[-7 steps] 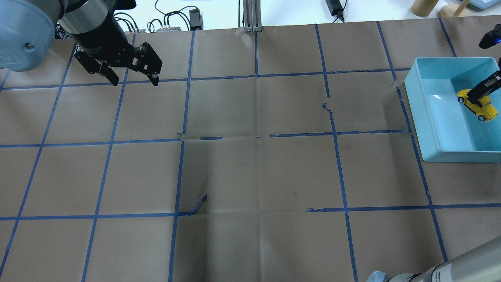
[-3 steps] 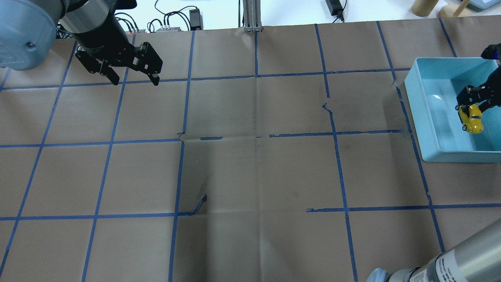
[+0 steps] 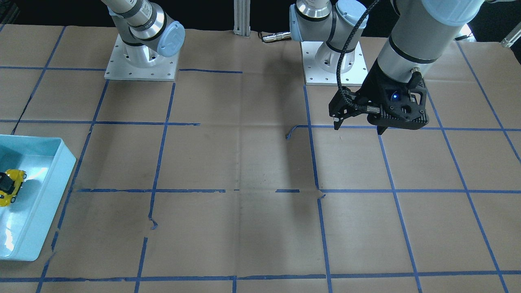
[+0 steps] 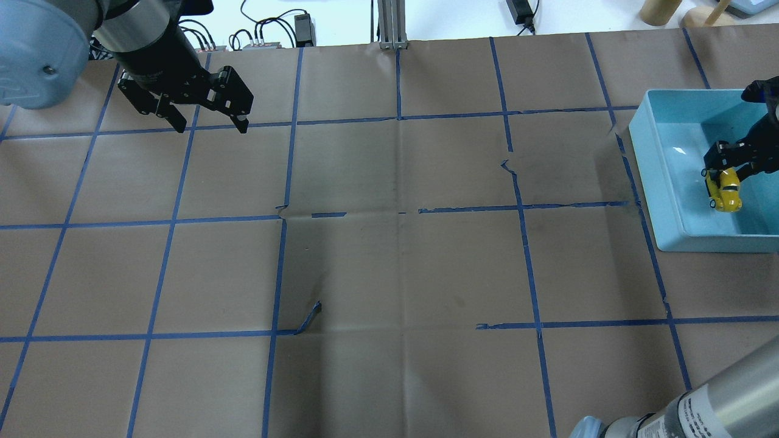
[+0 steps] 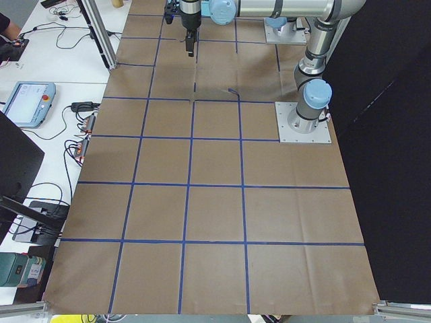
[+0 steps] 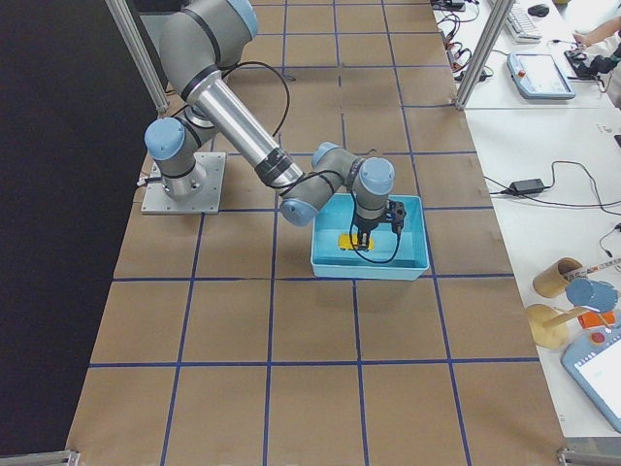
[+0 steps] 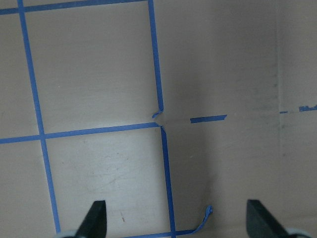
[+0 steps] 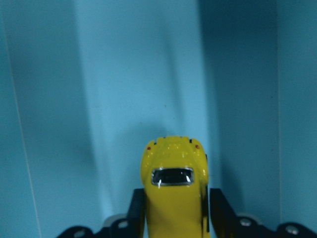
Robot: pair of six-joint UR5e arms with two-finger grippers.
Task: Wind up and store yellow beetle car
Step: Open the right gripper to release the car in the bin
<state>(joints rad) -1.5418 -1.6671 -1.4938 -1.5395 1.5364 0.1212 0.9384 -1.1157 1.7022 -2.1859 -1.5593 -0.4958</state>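
Observation:
The yellow beetle car is a small glossy toy inside the light-blue bin at the table's right edge. My right gripper is shut on the car, one finger on each side of its body. The right wrist view shows the car between the dark fingers over the bin's blue floor. I cannot tell whether its wheels touch the floor. It also shows in the front view and the right side view. My left gripper is open and empty above the table's far left.
The table is covered in brown paper with a blue tape grid, with a lifted tape end near the middle. The bin's walls enclose the car. Cables and a power brick lie beyond the far edge.
My right gripper has turned and shifted slightly left inside the bin with the car, which now points toward the near wall instead of lying diagonally. The left arm has not moved.

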